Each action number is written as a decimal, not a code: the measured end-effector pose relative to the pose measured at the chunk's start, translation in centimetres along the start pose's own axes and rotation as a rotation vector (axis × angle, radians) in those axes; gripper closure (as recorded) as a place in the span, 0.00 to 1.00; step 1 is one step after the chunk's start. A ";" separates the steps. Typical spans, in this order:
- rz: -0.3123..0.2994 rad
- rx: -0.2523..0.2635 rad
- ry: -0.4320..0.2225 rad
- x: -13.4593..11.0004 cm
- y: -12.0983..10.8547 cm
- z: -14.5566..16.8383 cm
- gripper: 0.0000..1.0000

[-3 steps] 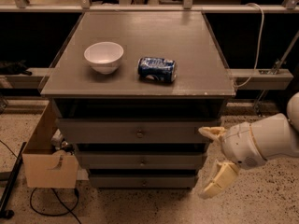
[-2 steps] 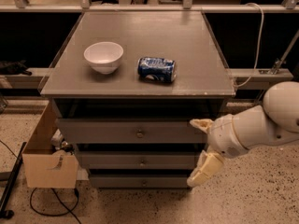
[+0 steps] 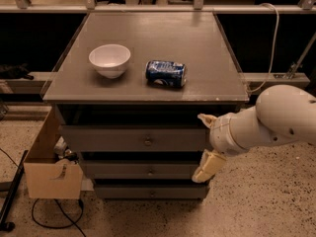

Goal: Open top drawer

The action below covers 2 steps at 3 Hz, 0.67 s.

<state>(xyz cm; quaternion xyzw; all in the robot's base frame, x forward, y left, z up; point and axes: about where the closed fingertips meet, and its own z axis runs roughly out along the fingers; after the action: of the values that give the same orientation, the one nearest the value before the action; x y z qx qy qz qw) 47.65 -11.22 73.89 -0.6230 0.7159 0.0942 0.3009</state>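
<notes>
top drawer [image 3: 113, 138] closed just under the tabletop [image 3: 197, 43], knob [image 3: 148, 141] untouched: approach step, gripper [image 3: 207, 143] at the front's right end with jaws spread wide, next needing to slide across around the knob and clamp.

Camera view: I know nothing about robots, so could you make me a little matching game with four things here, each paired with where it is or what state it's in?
Things:
1. white bowl
2. blue can
3. top drawer
4. gripper

Place or state:
A. lying on its side on the cabinet top
B. closed, with a round knob at its centre
C. upright, left of the can
D. open, in front of the right end of the drawers

Pairs: 1-C, 2-A, 3-B, 4-D
</notes>
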 end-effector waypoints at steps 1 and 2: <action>0.000 0.000 0.000 0.0 0.0 0.0 0.00; -0.008 0.025 -0.001 0.1 -1.2 0.3 0.00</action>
<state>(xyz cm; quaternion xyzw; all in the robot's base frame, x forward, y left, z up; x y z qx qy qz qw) 48.86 -11.35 73.86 -0.6221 0.7143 0.0841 0.3092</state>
